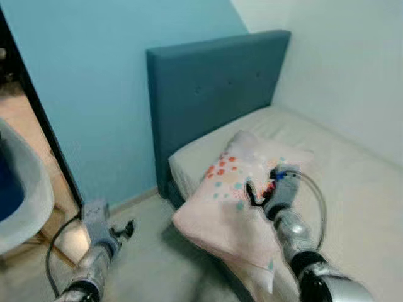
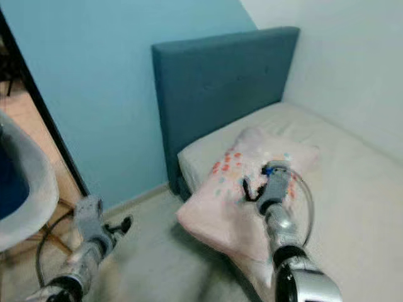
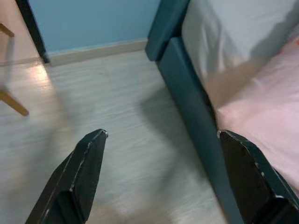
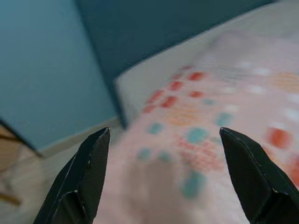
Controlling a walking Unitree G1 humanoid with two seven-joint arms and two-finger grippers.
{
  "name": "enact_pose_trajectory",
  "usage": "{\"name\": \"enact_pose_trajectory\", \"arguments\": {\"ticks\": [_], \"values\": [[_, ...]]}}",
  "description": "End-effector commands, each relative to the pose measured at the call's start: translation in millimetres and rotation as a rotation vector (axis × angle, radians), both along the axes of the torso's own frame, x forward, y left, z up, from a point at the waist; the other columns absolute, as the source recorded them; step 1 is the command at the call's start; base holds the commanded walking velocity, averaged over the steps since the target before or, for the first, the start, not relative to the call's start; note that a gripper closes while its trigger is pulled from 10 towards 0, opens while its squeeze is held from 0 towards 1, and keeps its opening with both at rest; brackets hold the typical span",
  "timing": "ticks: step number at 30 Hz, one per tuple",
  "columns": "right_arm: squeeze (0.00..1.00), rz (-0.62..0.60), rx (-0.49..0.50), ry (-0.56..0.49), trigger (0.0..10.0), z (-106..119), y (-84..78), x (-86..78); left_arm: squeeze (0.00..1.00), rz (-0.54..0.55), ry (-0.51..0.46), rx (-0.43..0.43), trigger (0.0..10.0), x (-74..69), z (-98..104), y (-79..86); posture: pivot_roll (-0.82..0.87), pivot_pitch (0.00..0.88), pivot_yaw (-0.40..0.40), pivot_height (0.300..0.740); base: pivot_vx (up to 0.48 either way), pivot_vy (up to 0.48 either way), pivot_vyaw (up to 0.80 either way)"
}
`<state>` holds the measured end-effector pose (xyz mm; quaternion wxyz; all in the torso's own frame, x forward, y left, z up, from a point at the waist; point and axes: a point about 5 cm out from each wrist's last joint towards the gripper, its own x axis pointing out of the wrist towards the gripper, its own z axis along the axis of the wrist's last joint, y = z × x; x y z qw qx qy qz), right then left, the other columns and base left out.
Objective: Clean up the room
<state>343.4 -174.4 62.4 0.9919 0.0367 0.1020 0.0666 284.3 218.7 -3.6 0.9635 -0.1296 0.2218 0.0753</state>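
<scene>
Two black fingers of the right pincer (image 4: 161, 177) stand wide apart above a pink pillow (image 4: 210, 130).

From the right wrist, nothing sits between those fingers, and the pillow under them has red, teal and orange dots. From the left wrist, the left pincer (image 3: 173, 182) is also spread wide and holds nothing; it hangs over the pale floor (image 3: 93, 116), near the blue bed frame (image 3: 191, 107), with the pillow's pink edge sticking out above that frame. From the head, the pillow lies at the near corner of the bed (image 1: 352, 182), partly hanging over the side toward the floor, below the blue headboard (image 1: 214, 88). The right pincer is over the pillow's middle. The left pincer is low, by the blue wall (image 1: 107, 75) and a white chair (image 1: 25, 189).
</scene>
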Motion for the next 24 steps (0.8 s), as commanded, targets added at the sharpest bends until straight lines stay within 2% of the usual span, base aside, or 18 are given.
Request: {"name": "enact_pose_trajectory", "arguments": {"ticks": [1, 7, 12, 15, 24], "values": [[0.00, -0.015, -0.011, 0.002, 10.0, 0.8, -7.5, 0.0, 0.00, -0.014, -0.021, -0.011, 10.0, 3.2, 2.8, -3.0, -0.08, 0.000, -0.044, 0.726, 0.379, 0.000, 0.79], [0.00, -0.091, 0.051, 0.015, 10.0, 5.2, -15.3, 4.4, 0.00, -0.035, -0.051, -0.010, 10.0, 9.0, 8.9, -3.9, -0.08, 0.000, -0.044, 0.726, 0.380, 0.000, 0.13], [0.00, -0.142, 0.085, 0.044, 10.0, 4.7, -23.9, 4.6, 0.00, -0.049, -0.080, -0.018, 10.0, 14.9, 14.9, -5.8, -0.09, 0.000, -0.042, 0.726, 0.379, 0.000, -0.72], [0.00, -0.180, 0.080, 0.041, 10.0, 5.8, -32.1, 4.0, 0.00, -0.081, -0.093, 0.013, 10.0, 19.8, 19.5, -9.2, -0.09, 0.000, -0.039, 0.726, 0.368, 0.000, -0.76], [0.00, -0.211, 0.079, 0.045, 10.0, 6.2, -39.7, 3.1, 0.00, -0.083, -0.130, 0.010, 10.0, 28.6, 28.6, -12.9, -0.10, 0.000, -0.036, 0.726, 0.353, 0.000, -0.76]]}}
